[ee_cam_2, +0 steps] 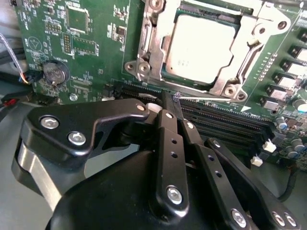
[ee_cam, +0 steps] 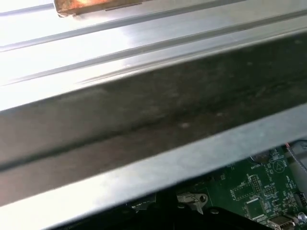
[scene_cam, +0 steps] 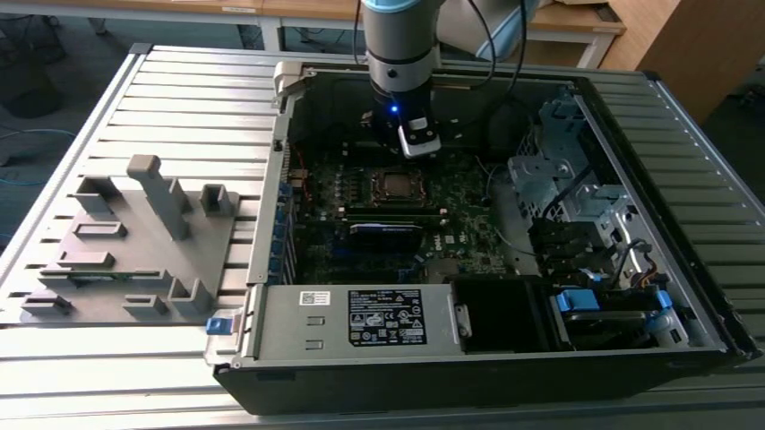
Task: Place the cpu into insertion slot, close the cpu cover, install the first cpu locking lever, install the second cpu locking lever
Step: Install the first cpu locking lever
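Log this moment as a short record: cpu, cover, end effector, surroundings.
cpu: silvery chip lying flat in the insertion slot
cpu cover: metal frame lowered over the chip's edges
end effector: shut, tip close beside the cover's edge, above the long black memory slots
motherboard: green, inside an open computer case on a slatted table

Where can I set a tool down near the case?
Bare slats of the table beyond the grey fixture tray, and the strip in front of it. Inside the case it is crowded: motherboard, cables, drive cage.
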You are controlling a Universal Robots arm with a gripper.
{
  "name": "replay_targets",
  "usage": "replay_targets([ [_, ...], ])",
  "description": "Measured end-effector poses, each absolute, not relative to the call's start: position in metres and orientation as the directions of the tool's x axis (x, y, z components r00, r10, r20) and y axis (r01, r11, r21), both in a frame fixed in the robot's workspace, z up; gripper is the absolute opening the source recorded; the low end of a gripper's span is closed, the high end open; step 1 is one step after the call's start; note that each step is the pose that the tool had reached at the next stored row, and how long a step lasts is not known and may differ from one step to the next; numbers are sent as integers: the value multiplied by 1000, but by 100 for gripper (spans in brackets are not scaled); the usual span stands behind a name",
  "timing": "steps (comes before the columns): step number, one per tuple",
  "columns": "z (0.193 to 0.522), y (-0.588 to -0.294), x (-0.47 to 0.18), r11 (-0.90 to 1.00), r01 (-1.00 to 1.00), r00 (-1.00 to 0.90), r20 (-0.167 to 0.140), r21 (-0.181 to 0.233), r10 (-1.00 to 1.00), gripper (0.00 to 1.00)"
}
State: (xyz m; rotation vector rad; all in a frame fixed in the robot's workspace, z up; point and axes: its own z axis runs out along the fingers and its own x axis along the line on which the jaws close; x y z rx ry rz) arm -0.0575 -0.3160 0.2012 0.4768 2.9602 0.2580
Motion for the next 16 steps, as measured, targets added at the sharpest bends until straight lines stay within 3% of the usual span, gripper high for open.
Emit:
replay_targets([
  [3, 201, -316, -59, 935, 296, -940, -115, 195, 322, 10],
  [8, 200, -316, -62, 934, 286, -933, -162, 213, 322, 10],
  [16, 199, -316, -66, 927, 283, -930, -165, 246, 327, 10],
])
